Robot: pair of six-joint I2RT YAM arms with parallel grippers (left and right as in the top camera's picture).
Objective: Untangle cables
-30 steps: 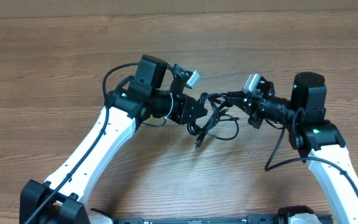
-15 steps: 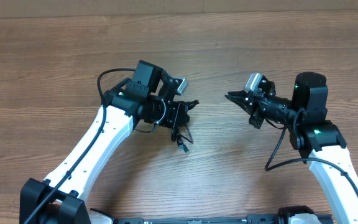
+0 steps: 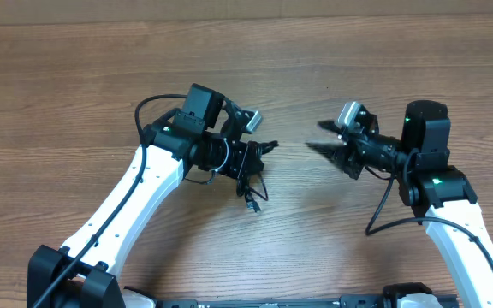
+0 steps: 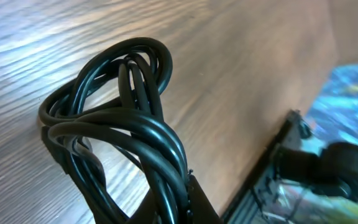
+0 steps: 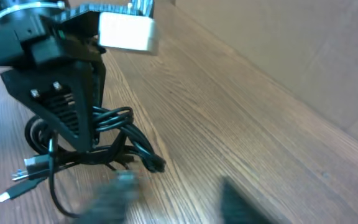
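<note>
The cables are a small knotted black bundle hanging under my left gripper, with a plug end dangling above the wooden table. In the left wrist view the looped cables fill the frame, and my left gripper is shut on several strands at the bottom edge. My right gripper stands open to the right of the bundle, apart from it and holding nothing. The right wrist view shows the cables beneath the left gripper, and my right gripper is motion-blurred.
The wooden table stretches out on all sides, with its far edge meeting a pale wall. Both white arms come in from the front edge. The dark robot base shows at the right of the left wrist view.
A second ago both grippers held the bundle stretched between them. The bundle then came away leftward with my left gripper, and the right jaws have since opened.
</note>
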